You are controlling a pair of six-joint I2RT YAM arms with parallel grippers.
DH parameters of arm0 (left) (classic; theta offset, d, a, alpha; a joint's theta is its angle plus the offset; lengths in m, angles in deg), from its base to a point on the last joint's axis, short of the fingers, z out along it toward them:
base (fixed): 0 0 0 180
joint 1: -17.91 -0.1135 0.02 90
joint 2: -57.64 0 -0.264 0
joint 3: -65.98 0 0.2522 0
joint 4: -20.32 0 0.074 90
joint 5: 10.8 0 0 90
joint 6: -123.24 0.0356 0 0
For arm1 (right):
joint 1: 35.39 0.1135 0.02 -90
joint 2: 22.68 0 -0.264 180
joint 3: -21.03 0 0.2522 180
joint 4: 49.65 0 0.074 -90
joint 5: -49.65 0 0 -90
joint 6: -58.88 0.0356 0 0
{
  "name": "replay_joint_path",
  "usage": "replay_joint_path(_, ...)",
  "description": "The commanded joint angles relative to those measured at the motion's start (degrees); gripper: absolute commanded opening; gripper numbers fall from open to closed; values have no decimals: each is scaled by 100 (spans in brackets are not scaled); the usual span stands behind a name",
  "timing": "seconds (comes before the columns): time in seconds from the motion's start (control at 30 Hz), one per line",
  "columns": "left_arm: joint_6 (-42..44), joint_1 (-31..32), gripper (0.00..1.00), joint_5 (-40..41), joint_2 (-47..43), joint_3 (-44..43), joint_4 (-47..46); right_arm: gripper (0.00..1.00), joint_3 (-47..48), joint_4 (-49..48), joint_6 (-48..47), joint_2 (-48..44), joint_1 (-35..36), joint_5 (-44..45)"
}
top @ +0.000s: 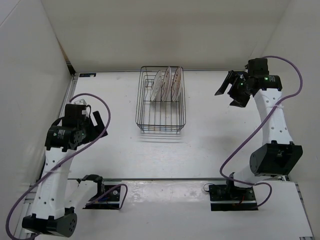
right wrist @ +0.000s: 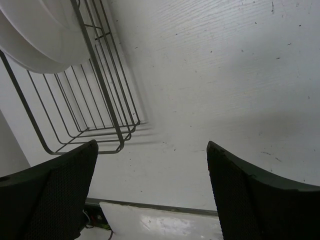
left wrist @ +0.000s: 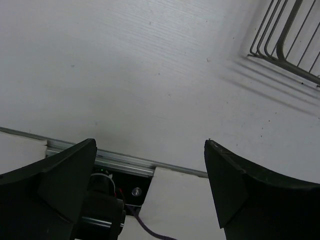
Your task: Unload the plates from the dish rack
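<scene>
Nearest to the lenses, filling the bottom of each wrist view, the dark fingers of the left gripper [left wrist: 150, 144] and of the right gripper [right wrist: 151, 146], both spread wide and holding nothing. Beyond them, largest of all, the white table [top: 215, 140]. At the far middle of it, the dish rack [top: 161, 119], a basket of thin dark wire, long side running away from the arms. In its far half, the plates [top: 167, 83], three of them, standing on edge close together, all inside the rack. To the right of the rack and near its far end, the right gripper, fingers turned toward the plates; to the left and nearer, well apart from the rack, the left gripper. Judging from this, very early in the task: approach step, nothing unloaded yet. Probably calls next for bringing the right gripper over the rack, lowering the spread fingers on both sides of the rim of the outermost plate, closing, then lifting straight up past the wires. Hidden or unclear: only parts of two plates in the right wrist view, only a corner of the rack in the left one; divider prongs and plate pattern too small to make out from above.
</scene>
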Motion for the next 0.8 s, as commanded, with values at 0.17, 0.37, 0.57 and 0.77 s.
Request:
replay_joint_path(0.17,-350,0,100,-707,-570,290,419,90,183,329,372,-568,-67,966)
replay_joint_path(0.37,-369,307,100,-13,-236,-289,1139,90,-127,-1427,404,-395,115,-9)
replay_joint_path(0.57,1,404,100,286,-359,-151,1166,90,2976,91,10,1862,2074,1903)
replay_joint_path(0.77,19,431,100,163,-447,500,938,90,4418,-217,-68,3137,2874,2679)
